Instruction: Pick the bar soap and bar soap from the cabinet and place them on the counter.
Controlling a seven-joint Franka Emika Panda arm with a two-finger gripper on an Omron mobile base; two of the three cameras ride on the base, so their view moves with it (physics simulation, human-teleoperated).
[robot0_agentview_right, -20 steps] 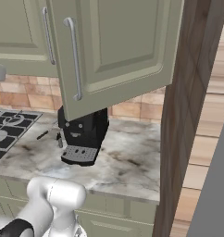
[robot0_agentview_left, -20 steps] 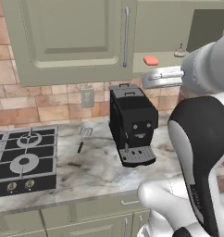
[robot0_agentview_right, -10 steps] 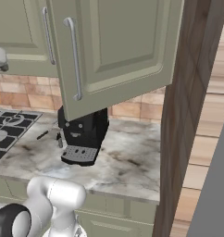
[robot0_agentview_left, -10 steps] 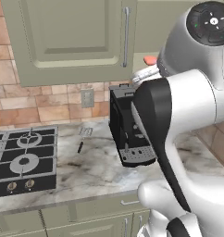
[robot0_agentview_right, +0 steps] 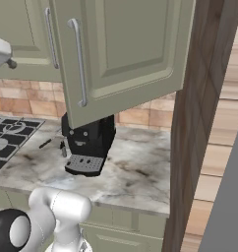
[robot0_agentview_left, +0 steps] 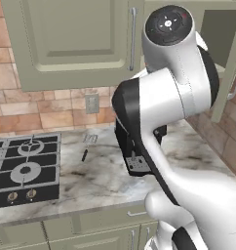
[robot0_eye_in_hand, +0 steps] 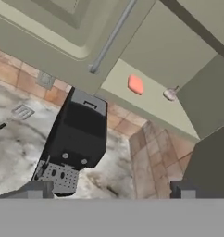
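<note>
- Cabinet (robot0_eye_in_hand: 146, 51) door is open; coral-red bar soap (robot0_eye_in_hand: 136, 84) sits on its shelf, a small pale knobbed item (robot0_eye_in_hand: 170, 95) just beside it.
- Second bar soap: can't spot it.
- Hand (robot0_eye_in_hand: 109, 190) released, jaws wide, nothing held, well short of the shelf.
- Tabletop (robot0_agentview_left: 98, 171) carries a black coffee machine (robot0_eye_in_hand: 77, 139), no soap.
- Progress: neither bar moved; both picks and places remain.
</note>
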